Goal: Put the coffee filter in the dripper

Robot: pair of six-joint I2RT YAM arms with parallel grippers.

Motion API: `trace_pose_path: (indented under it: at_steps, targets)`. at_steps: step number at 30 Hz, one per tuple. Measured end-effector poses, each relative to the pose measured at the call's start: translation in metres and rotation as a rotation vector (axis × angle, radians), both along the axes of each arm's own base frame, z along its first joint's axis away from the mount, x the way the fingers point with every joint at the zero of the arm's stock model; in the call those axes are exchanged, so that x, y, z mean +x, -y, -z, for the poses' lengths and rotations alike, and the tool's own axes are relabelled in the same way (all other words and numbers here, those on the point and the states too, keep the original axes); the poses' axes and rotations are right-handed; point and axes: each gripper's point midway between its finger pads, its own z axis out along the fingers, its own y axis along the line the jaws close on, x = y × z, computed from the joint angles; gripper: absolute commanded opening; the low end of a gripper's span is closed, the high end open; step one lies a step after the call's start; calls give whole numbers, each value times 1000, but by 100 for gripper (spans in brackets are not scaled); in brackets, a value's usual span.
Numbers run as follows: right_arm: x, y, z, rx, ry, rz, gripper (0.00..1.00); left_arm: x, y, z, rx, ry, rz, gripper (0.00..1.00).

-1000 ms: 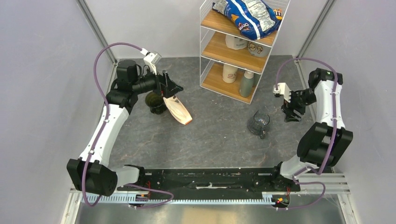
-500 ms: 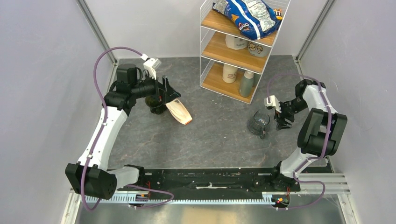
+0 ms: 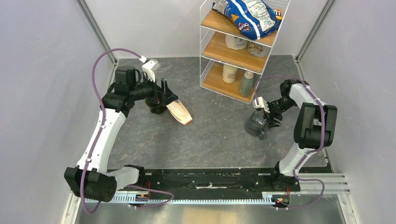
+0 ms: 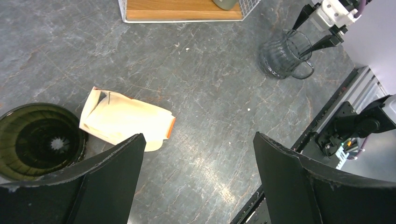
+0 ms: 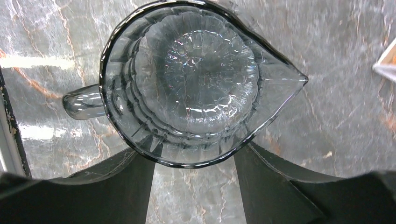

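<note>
- Top external view: the dripper [image 3: 155, 103] stands on the grey table [image 3: 215, 140] at far left, partly under the left gripper [image 3: 167, 93]. A tan packet [image 3: 180, 112] with an orange end lies just beside it on its right. The right gripper [image 3: 268, 116] hangs at the rim of a grey-clear glass vessel [image 3: 258, 125], near a wire shelf [image 3: 238, 46]. From here I cannot tell whether it touches the glass.
- Left wrist view: the left gripper [image 4: 197, 154] has its fingers spread wide with only bare table between them. The dripper [image 4: 39, 140] sits upright at the left edge, its rim touching or nearly touching the tan packet [image 4: 126, 122]. The glass vessel [image 4: 285, 55] is well apart, at upper right.
- Right wrist view: the right gripper [image 5: 194, 161] is closing, its fingers parted at the near rim of the glass vessel [image 5: 196, 79]. The handle points left and the spout right.
</note>
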Motion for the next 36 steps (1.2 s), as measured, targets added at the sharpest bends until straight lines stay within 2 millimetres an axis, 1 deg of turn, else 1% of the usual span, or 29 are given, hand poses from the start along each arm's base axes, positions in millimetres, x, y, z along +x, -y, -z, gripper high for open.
trace_pose_path:
  at_steps: [4,7,10,12,13,15,20,23,25,28,30,31,34,36]
  targets:
    - [2,-20,0,11,1,-61,67,-2,-8,-3,9,18,-28,94]
    - [8,-37,-1,18,8,-110,67,-5,-12,-2,13,22,-42,94]
    - [17,-60,-1,26,15,-158,67,-6,-16,1,19,22,-55,94]
    - [23,-79,-1,35,24,-189,66,-6,-20,4,25,17,-72,94]
    - [22,-87,-2,42,16,-199,66,-5,-23,6,28,14,-83,93]
    - [21,-97,-3,55,2,-201,67,-5,-27,8,30,9,-99,93]
    - [28,-125,-1,63,-2,-242,66,-9,-36,16,45,2,-136,93]
    - [34,-151,1,71,10,-291,67,-10,-39,19,55,-4,-148,93]
    - [34,-168,3,77,26,-331,67,-10,-41,19,62,-2,-157,93]
    - [27,-188,3,84,34,-380,66,-11,-43,20,70,0,-162,93]
    - [25,-192,6,84,34,-382,66,-11,-44,19,75,4,-166,93]
    - [24,-190,8,81,29,-373,67,-11,-45,19,76,5,-167,93]
    - [18,-178,15,74,5,-341,66,-12,-45,19,79,9,-171,93]
    - [12,-171,15,72,2,-328,66,-12,-45,20,79,9,-171,93]
